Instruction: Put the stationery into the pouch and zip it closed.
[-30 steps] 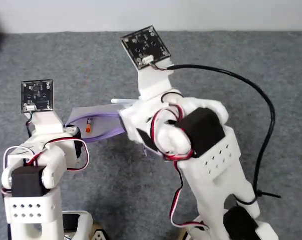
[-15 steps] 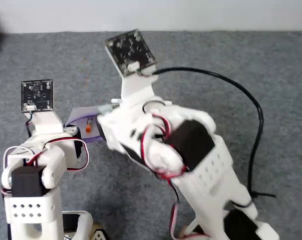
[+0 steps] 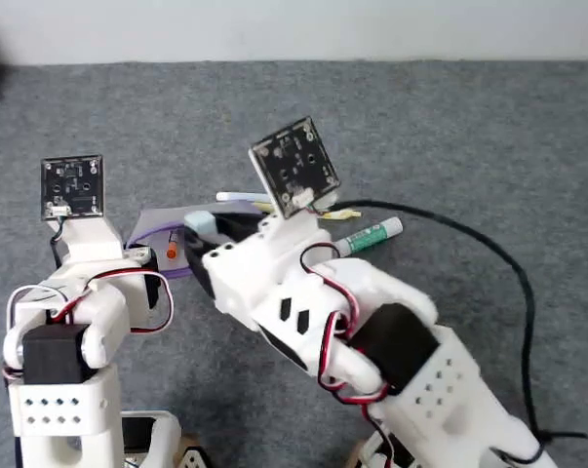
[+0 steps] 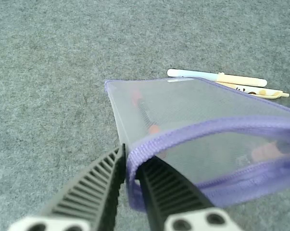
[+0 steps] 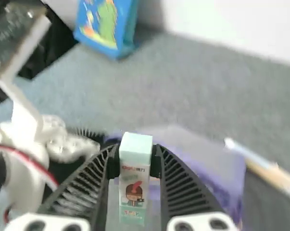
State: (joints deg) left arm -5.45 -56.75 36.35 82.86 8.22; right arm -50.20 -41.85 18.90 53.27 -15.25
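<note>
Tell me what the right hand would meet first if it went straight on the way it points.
Most likely the purple pouch, which lies just past the eraser pinched in the right hand. Depth is hard to judge here.

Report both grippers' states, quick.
Left gripper: shut on the pouch, at its purple edge.
Right gripper: shut on the eraser.

Red print on eraser (image 5: 134,185) label, blurred, unreadable. Print on green marker (image 3: 368,237) too small.
</note>
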